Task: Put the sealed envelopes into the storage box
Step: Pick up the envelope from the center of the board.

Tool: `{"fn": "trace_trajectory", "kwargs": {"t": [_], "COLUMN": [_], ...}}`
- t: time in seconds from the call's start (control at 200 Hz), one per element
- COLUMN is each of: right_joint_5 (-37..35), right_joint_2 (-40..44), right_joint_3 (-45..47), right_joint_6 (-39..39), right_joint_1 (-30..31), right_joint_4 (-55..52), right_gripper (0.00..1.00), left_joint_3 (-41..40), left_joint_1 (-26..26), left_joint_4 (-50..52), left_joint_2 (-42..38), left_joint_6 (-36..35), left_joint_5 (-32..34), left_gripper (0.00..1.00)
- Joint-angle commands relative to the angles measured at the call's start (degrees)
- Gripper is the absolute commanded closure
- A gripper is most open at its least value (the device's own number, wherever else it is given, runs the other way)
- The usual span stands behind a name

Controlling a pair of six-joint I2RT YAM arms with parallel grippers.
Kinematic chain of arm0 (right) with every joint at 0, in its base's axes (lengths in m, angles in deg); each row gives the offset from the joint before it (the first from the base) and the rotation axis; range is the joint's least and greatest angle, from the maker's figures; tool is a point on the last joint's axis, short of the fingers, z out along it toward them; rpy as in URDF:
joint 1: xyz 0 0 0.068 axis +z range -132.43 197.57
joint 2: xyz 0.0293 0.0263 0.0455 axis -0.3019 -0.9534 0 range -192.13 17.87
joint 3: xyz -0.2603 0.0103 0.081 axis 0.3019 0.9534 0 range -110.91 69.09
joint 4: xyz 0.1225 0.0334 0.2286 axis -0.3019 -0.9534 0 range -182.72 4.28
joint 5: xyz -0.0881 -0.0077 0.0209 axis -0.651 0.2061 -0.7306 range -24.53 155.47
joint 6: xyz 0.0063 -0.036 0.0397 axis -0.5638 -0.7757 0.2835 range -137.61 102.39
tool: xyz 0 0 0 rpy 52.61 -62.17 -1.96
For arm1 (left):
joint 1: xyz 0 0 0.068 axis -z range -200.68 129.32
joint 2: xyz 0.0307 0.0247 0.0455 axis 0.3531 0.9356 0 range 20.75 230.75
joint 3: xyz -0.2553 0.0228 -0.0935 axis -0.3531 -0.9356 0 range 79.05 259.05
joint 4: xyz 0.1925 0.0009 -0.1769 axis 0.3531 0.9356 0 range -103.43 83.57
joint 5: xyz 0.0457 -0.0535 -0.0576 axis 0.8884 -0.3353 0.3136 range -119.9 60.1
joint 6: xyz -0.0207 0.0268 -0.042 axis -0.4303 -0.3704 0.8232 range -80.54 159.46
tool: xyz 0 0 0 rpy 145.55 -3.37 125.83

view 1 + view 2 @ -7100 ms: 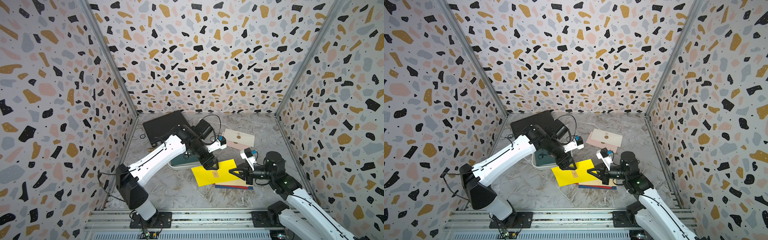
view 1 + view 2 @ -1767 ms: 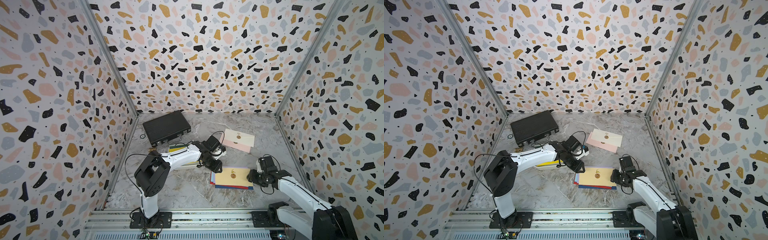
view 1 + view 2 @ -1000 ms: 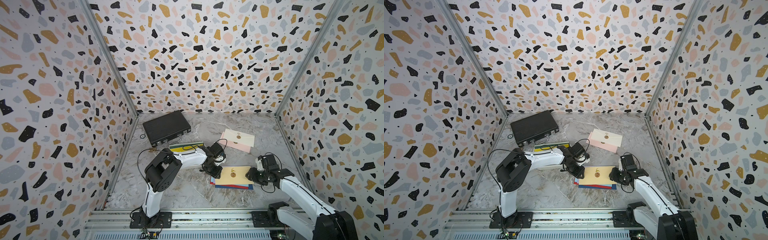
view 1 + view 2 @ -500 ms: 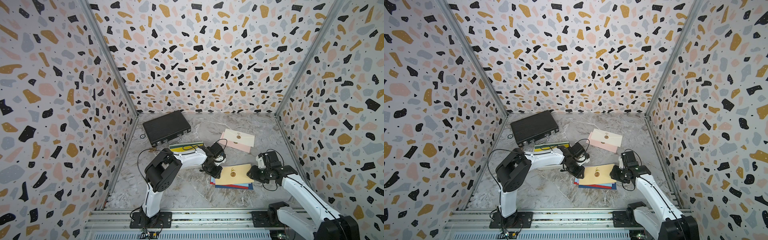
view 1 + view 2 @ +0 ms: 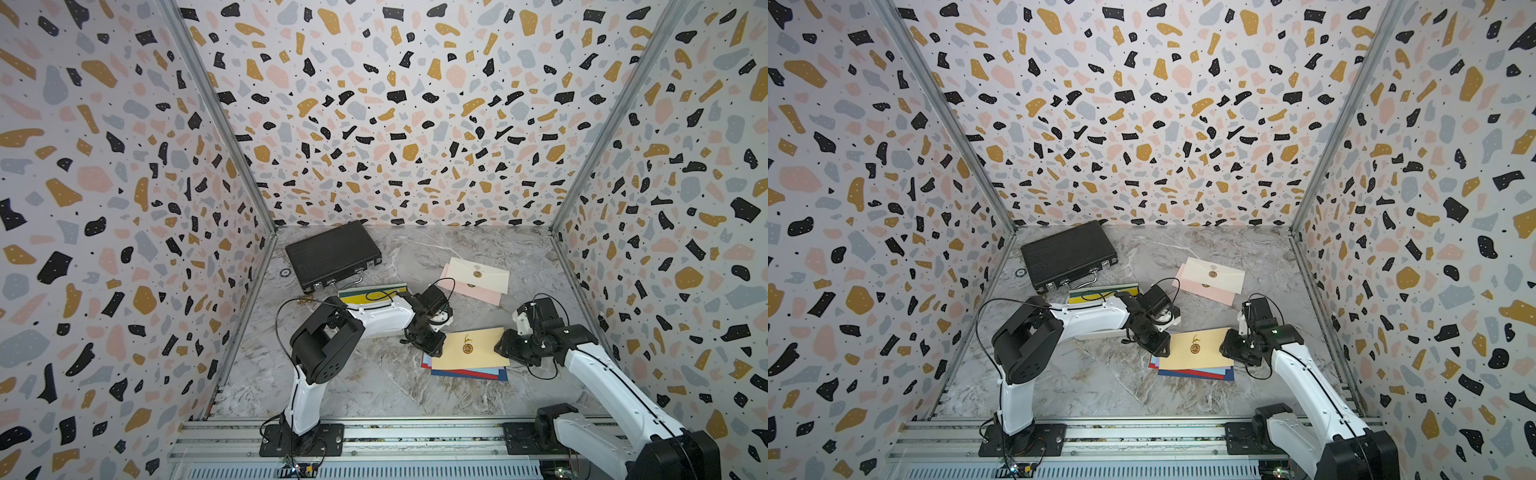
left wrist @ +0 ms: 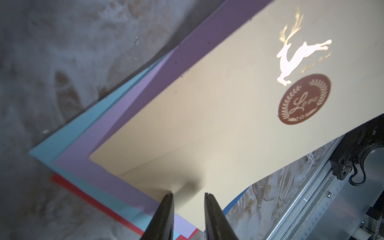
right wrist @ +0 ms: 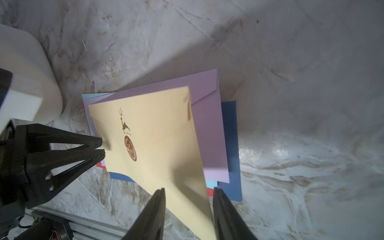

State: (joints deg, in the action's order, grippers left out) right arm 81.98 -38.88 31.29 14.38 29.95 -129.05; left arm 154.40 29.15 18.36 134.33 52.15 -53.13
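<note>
Cream envelope [image 5: 473, 351] is being held between left gripper [image 5: 434, 352] and right gripper [image 5: 500, 347] in a top view, seemingly for parting from the stack [image 5: 469, 372]. Left wrist: its edge is being clenched. Right wrist: its end is being gripped.

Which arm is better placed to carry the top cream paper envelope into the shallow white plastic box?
Left: the left gripper pinches the cream paper envelope, and the white plastic box lies beside that arm. The right gripper grips the envelope's other end, farther away.
</note>
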Motion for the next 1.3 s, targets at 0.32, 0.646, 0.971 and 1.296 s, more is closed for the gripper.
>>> {"fn": "trace_trajectory", "kwargs": {"t": [0.32,0.646,0.971,1.296], "right_joint_5": [10.02,13.91,13.28,9.79], "right_joint_2": [2.05,1.64,-0.73,0.15], "right_joint_3": [-9.83,-9.23,-6.66,-10.71], "right_joint_6": [11.69,15.67,11.74,8.12], "right_joint_1": [0.01,0.02,0.01,0.01], "right_joint_4": [-7.94,-4.88,-3.91,-7.62], "right_gripper": [0.62,0.73,0.85,1.00], "left_joint_3": [-1.35,-1.19,-1.26,0.62], "left_joint_1": [0.80,0.92,1.05,1.03], "left_joint_4": [0.47,0.61,0.20,2.22], "left_joint_2": [2.61,2.72,2.20,-8.99], "left_joint_6": [-0.35,-0.39,-0.30,-0.69], "left_joint_5": [1.95,2.04,1.87,3.63], "left_gripper": [0.71,0.71,0.71,0.52]}}
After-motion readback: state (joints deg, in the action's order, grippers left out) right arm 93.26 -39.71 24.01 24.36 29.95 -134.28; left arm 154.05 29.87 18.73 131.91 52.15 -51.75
